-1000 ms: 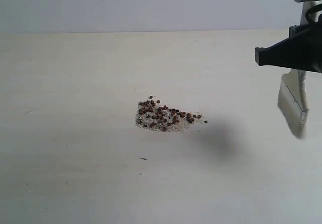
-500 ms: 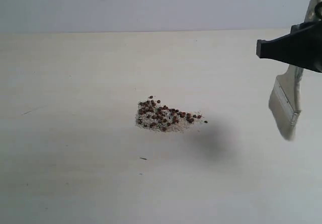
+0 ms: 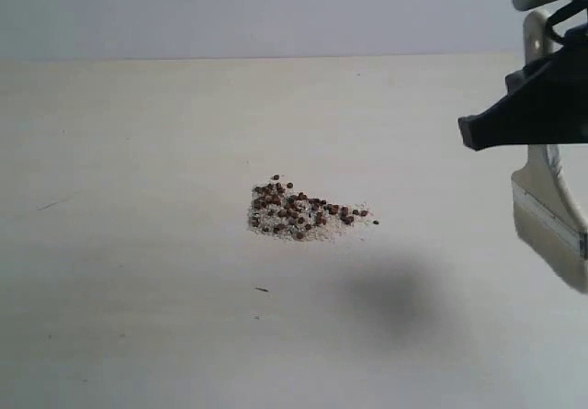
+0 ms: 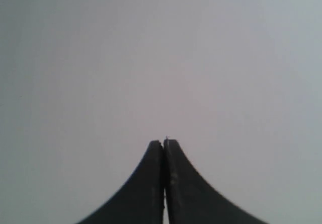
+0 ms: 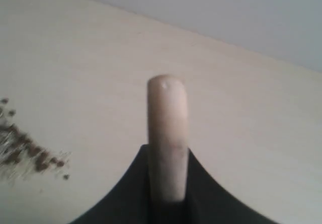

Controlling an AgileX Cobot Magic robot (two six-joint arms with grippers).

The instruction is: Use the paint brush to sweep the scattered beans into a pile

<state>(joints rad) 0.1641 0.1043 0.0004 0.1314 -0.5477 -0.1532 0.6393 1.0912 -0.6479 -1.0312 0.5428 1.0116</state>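
The beans (image 3: pixel 299 210) lie gathered in one small dark reddish-brown heap mixed with whitish crumbs near the middle of the pale table (image 3: pixel 138 244); they also show at the edge of the right wrist view, beans (image 5: pixel 25 151). The paint brush (image 3: pixel 551 207) hangs in the air at the far right, bristles down and well clear of the heap. My right gripper (image 3: pixel 542 106) is shut on its wooden handle (image 5: pixel 167 133). My left gripper (image 4: pixel 163 142) is shut on nothing, facing a blank grey surface, and does not appear in the exterior view.
A small dark speck (image 3: pixel 263 289) lies on the table in front of the heap. A thin mark (image 3: pixel 50 204) shows at the left. The grey wall (image 3: pixel 276 9) rises behind the table's far edge.
The right gripper swung the brush head left, then back right and lower; the brush head now hangs nearer the right edge. The bean heap has not moved.
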